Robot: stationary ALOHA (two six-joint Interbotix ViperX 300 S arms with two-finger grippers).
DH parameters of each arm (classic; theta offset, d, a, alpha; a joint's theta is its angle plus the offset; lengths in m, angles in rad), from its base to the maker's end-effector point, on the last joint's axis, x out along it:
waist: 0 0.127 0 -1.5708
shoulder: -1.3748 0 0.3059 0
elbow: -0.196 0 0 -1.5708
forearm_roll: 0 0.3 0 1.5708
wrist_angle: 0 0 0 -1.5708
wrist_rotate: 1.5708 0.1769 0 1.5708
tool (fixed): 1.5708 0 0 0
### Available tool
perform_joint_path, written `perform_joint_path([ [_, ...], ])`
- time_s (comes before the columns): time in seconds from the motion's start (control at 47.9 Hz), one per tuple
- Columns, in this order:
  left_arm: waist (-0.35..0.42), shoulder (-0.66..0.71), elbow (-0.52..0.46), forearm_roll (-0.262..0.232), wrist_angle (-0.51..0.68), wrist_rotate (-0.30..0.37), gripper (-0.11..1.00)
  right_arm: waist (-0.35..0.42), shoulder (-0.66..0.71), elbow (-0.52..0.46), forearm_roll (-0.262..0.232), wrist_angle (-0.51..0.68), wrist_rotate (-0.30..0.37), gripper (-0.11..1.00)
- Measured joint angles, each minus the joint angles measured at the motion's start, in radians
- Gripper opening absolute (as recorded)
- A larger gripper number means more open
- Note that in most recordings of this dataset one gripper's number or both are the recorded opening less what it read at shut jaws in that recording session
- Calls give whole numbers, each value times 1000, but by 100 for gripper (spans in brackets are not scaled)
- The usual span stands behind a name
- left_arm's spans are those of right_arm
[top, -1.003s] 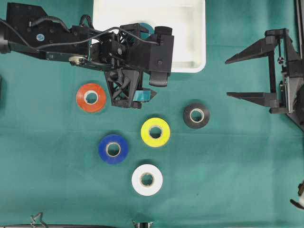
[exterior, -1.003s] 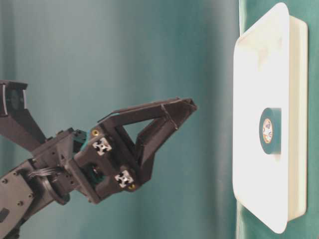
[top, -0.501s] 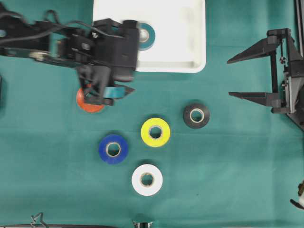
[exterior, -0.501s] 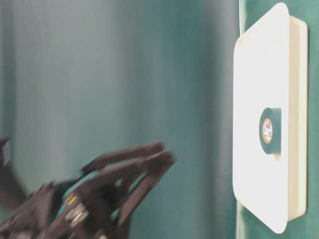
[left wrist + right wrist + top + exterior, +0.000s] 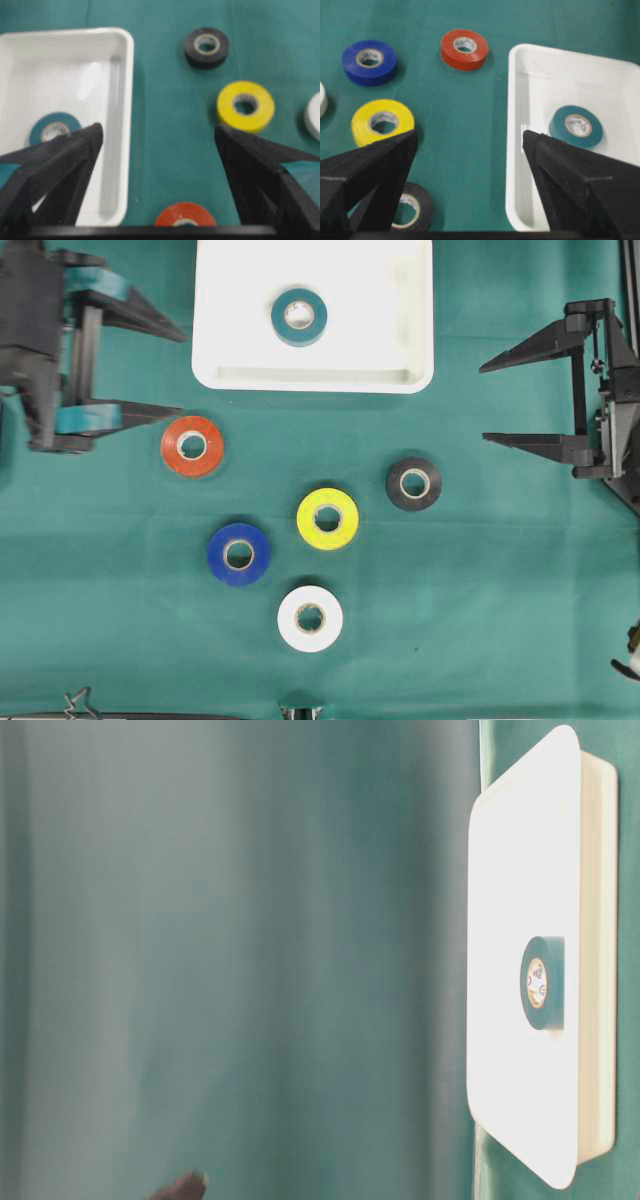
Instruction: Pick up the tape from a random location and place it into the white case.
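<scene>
Both arms are matte black. At the left edge of the overhead frame, the left gripper has two long tapering triangular fingers, each wrapped near its base in a teal strip, on a blocky black body. At the right edge, the right gripper has matching plain black fingers on a thin crossbar with small screws.

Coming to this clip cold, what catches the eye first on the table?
The white case at the top centre of the overhead view, with a single teal tape roll lying flat inside it. Below it, on the green cloth, five loose rolls are scattered: orange, blue, yellow, white and black. The left end effector and right end effector sit at the sides, both open and holding nothing.
</scene>
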Motion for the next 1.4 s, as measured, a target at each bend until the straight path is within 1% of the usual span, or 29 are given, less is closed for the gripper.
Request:
perform_joint_path([
  [0.188, -2, -109, 75, 0, -5, -6, 98, 0, 0, 0, 0, 0, 3, 91],
  [0.376, -2, -138, 150, -2, -20, -6, 98, 0, 0, 5, 0, -6, 2, 91],
  [0.627, -2, -186, 267, -8, -138, -6, 98, 0, 0, 40, 2, -44, 5, 91],
  [0.752, -2, -207, 321, -6, -173, -6, 98, 0, 0, 66, 9, -64, 5, 91],
  [0.898, 0, -224, 342, -8, -190, -6, 98, 0, 2, 80, 17, -74, 5, 91],
  [1.128, 0, -233, 345, -6, -193, -6, 98, 0, 8, 84, 18, -75, 6, 91],
  [1.399, 0, -233, 345, -8, -193, -6, 98, 6, 9, 84, 20, -75, 35, 91],
])
